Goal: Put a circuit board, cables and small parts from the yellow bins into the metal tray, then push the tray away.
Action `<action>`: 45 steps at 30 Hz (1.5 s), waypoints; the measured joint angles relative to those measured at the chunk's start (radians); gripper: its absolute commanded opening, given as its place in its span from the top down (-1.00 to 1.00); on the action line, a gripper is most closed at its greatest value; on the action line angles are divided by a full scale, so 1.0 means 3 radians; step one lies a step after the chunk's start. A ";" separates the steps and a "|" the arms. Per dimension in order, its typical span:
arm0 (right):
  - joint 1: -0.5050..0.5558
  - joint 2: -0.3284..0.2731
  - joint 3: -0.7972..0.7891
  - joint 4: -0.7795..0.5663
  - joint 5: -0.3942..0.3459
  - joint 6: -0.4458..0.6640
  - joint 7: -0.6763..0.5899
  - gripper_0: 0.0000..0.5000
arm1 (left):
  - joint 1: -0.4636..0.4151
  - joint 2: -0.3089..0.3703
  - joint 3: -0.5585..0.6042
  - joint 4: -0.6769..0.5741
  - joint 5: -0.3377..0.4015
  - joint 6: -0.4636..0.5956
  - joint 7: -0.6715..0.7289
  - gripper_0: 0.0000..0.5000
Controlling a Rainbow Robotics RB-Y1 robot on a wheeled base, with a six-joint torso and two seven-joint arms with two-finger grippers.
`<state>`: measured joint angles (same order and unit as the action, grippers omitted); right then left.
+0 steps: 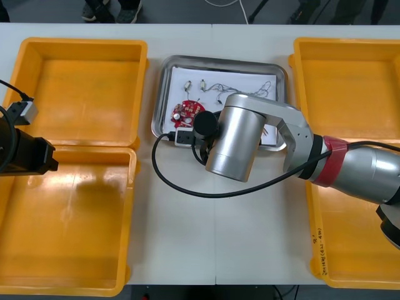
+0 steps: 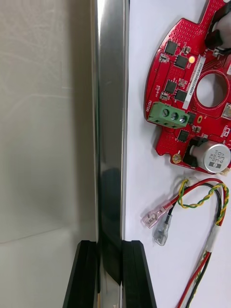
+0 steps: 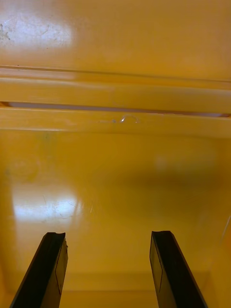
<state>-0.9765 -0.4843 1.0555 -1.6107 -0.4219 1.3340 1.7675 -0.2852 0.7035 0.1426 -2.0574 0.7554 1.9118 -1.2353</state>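
Right end effector [image 2: 109, 246] clamps metal tray [image 2: 109, 96] rim; one circuit board [image 2: 185, 91] inside; left end effector [image 3: 108, 236] spread, empty.

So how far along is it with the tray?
Loading looks done: board, cables and small parts lie in the tray. In hand: the right gripper has its jaws shut on the tray's near rim. Still to do: the push away. The left gripper hangs open over a bin.
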 measured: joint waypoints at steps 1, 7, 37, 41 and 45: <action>-0.0003 0.0000 0.0000 0.0011 0.0000 -0.0029 0.0000 1.00 | 0.0000 0.0000 0.0000 0.0000 0.0000 0.0000 0.0000 -1.00; -0.0048 0.0000 0.0000 0.0122 0.0006 -0.0235 0.0006 1.00 | 0.0000 0.0000 0.0000 0.0000 0.0000 0.0000 0.0000 -1.00; -0.0247 0.0001 0.0000 0.0732 0.0224 -0.1007 0.0287 1.00 | 0.0000 0.0000 0.0000 -0.0001 0.0000 0.0000 0.0000 -1.00; -0.0281 0.0004 0.0000 0.0821 0.0224 -0.1088 0.0316 1.00 | 0.0000 0.0000 0.0000 -0.0002 0.0000 0.0000 0.0000 -1.00; -0.0312 0.0015 0.0000 0.0937 0.0224 -0.1238 0.0316 1.00 | 0.0000 0.0000 0.0000 -0.0002 0.0000 0.0000 0.0000 -1.00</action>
<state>-1.0702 -0.4797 1.0555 -1.3295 -0.3548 0.9625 1.8622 -0.2851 0.7035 0.1426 -2.0579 0.7554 1.9118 -1.2353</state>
